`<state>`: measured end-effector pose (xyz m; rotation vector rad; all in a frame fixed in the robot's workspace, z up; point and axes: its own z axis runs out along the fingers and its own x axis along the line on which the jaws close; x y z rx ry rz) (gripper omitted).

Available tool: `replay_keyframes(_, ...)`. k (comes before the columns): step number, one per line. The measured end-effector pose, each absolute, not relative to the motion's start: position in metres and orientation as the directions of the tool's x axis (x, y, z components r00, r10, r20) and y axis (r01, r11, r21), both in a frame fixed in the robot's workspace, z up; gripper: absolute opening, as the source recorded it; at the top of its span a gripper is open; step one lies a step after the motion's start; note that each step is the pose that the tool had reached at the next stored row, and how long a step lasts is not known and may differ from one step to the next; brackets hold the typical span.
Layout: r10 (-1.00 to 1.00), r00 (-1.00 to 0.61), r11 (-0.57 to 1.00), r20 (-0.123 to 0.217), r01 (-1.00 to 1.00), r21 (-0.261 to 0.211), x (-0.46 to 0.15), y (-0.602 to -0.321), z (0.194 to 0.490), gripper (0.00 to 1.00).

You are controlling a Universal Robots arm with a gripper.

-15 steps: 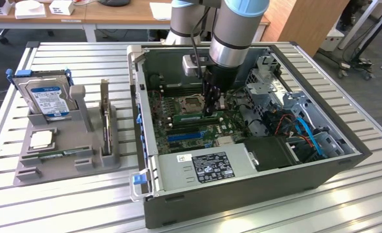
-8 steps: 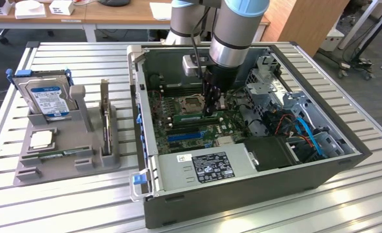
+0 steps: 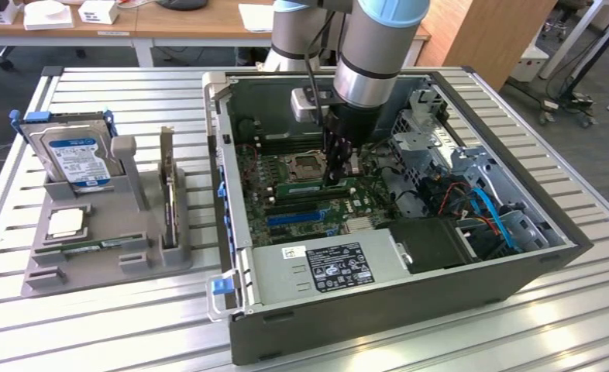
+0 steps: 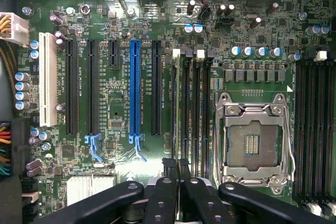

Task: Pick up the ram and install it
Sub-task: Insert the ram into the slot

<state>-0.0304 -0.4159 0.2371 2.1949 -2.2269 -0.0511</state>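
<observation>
The ram point(image 3: 302, 189) is a thin green stick standing on edge in a memory slot beside the CPU socket point(image 3: 307, 165), inside the open computer case point(image 3: 387, 310). In the wrist view the ram point(image 4: 175, 103) appears as a pale strip along the slot nearest the black card slots. My gripper point(image 3: 335, 180) reaches straight down into the case, at the end of the ram on the exterior view's right. Its two dark fingers point(image 4: 170, 167) are pressed together, so the gripper point(image 4: 177, 163) is shut over that end. Whether the tips touch the stick I cannot tell.
A grey holder point(image 3: 98, 267) on the slatted table, at the exterior view's left, carries a silver hard drive point(image 3: 77, 159), an upright expansion card point(image 3: 167, 186) and another thin green stick point(image 3: 87, 246). A power supply point(image 3: 325, 267), cables and a drive cage point(image 3: 428, 139) crowd the case.
</observation>
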Motion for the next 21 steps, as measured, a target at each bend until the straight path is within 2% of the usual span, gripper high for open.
replay_keyframes(21, -1.0, -0.015, 0.014, -0.013, -0.999, 0.033, -0.0301, -0.4159, 0.2333, 0.12)
